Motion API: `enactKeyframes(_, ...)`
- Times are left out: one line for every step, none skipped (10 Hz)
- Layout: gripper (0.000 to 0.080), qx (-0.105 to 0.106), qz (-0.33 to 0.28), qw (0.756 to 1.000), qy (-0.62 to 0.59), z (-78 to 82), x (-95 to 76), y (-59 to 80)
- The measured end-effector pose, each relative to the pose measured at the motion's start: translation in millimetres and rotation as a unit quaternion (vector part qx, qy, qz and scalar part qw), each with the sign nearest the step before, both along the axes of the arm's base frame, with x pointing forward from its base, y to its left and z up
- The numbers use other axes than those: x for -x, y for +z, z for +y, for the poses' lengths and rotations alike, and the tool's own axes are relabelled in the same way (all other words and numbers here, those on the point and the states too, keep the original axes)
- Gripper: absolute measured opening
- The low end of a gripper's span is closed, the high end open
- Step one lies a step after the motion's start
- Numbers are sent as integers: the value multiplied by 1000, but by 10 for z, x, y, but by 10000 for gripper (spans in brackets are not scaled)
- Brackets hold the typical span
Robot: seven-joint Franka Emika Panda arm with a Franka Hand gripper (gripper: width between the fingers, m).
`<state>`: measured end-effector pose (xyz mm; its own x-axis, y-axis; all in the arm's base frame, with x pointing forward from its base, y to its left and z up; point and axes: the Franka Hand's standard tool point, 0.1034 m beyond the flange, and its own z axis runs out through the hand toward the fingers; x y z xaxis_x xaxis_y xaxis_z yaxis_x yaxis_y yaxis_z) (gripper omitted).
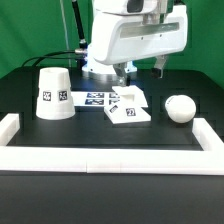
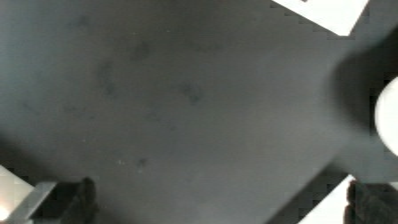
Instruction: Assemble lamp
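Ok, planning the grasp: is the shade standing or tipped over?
Standing: in the exterior view the shade sits on its wide end on the table, narrow end up.

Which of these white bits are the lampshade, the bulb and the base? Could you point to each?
Shade [image 1: 53,80]: exterior view, on its side wall.
Bulb [image 1: 180,108]: exterior view, on the middle of the ball.
Base [image 1: 130,105]: exterior view, on its flat top.

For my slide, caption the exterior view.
Open gripper hangs near the lamp base, shade and bulb apart on either side.
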<state>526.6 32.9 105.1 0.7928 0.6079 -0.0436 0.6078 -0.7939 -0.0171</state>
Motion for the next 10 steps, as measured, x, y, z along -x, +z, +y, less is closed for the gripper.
enactKeyframes(700, 3, 2, 999, -42, -76, 115, -31)
enactKeyframes(700, 6, 8, 997, -77, -115, 241, -51)
enactKeyframes(700, 9, 13, 994, -105, -122, 319, -74)
enactKeyframes(700, 12, 21, 991, -132, -124, 400, -124)
enactKeyframes(700, 15, 32, 989, -140, -130, 465, -169)
enactKeyframes(700, 14, 28, 991, -134, -127, 427, -149)
enactKeyframes(700, 14, 28, 991, -133, -127, 426, -151)
enactKeyframes(700, 14, 28, 991, -133, -127, 427, -152)
enactKeyframes(700, 14, 28, 991, -133, -127, 427, -152)
enactKeyframes(700, 14, 29, 991, -133, -127, 434, -156)
